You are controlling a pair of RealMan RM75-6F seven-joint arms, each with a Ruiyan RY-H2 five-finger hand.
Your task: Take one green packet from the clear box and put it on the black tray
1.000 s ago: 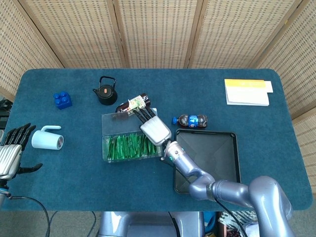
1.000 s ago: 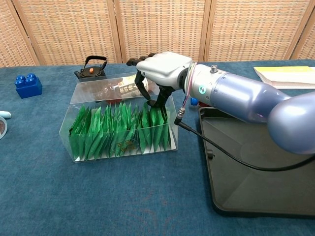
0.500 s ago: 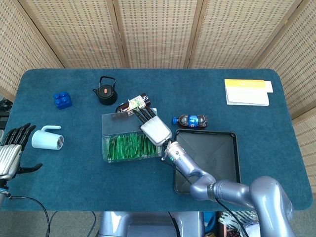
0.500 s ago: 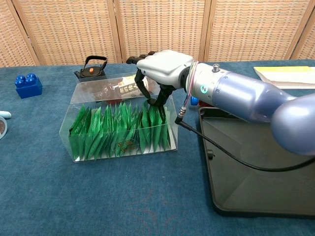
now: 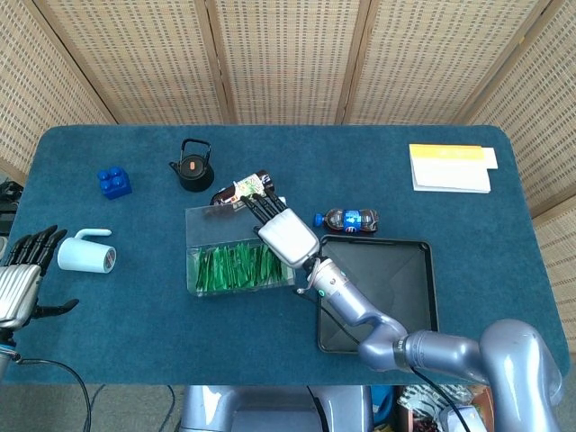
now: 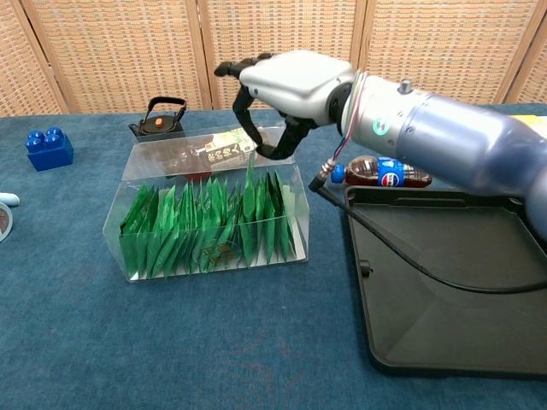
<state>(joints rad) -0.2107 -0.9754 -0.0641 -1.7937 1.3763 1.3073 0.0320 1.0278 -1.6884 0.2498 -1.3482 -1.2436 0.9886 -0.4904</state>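
Raised since the earlier frames: right hand, formerly low among the packets, now above the rim of the clear box, drawing one green packet partly up out of the row.

Right hand: fingers curled down and pinched together at the packet's top edge; whether the pinch truly bears the packet cannot be told with certainty, though the packet stands taller than its neighbours, which suggests a hold. Grip at the tip likely chosen because the packets are packed upright and close, leaving only their tops reachable.

Green packets: standing on edge in a dense row filling the near part of the box.

Black tray: just beside the box, toward the right near edge of the bench; bare, awaiting the packet.

Left hand: at the left near corner, fingers spread, holding nothing; idle.

Also on the bench: small teapot, blue block, cola bottle, white mug on its side, yellow-topped pad.
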